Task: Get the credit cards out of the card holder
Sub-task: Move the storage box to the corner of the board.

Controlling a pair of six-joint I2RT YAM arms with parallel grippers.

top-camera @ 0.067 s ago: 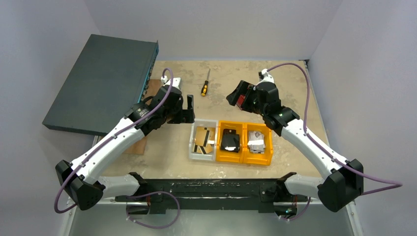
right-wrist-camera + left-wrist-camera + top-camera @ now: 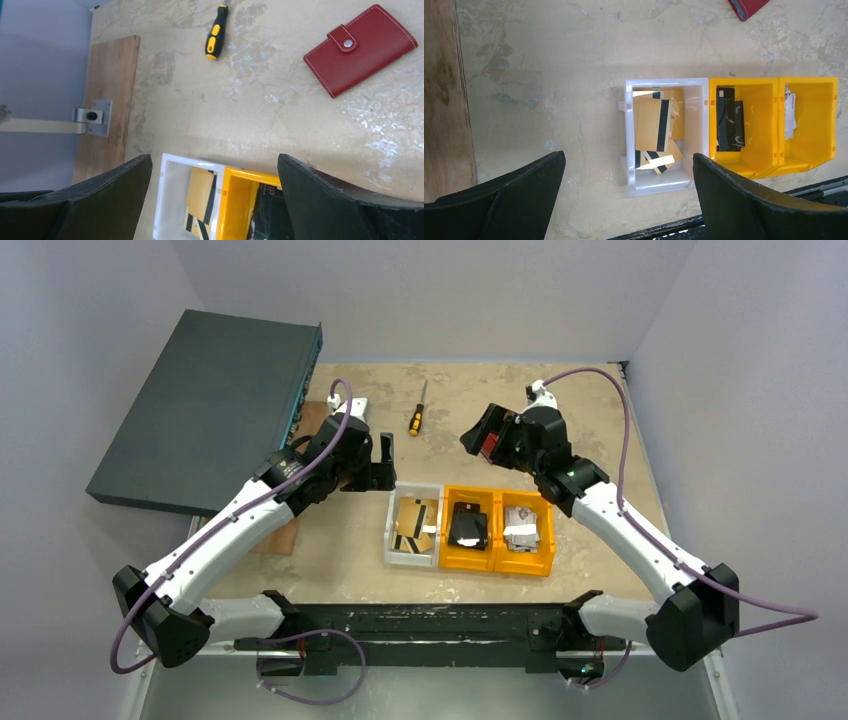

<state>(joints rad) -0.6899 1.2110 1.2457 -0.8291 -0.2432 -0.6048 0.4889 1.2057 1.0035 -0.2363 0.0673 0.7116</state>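
Note:
The card holder (image 2: 360,50) is a dark red wallet lying flat on the table, snapped shut with its tab. Only a red sliver of it (image 2: 488,447) shows beneath my right gripper from above, and a corner (image 2: 748,7) shows at the top of the left wrist view. The credit cards are hidden inside it. My right gripper (image 2: 215,160) hovers open above the table, with the holder beyond its fingers and nothing between them. My left gripper (image 2: 628,162) is also open and empty, hanging over the table near the white bin.
A white bin (image 2: 664,82) holds tan cards with black stripes (image 2: 653,122). Two orange bins (image 2: 744,81) adjoin it, holding dark and pale items. A yellow-black screwdriver (image 2: 216,39) lies at the back. A wooden board (image 2: 107,100) and a dark grey box (image 2: 210,410) are at the left.

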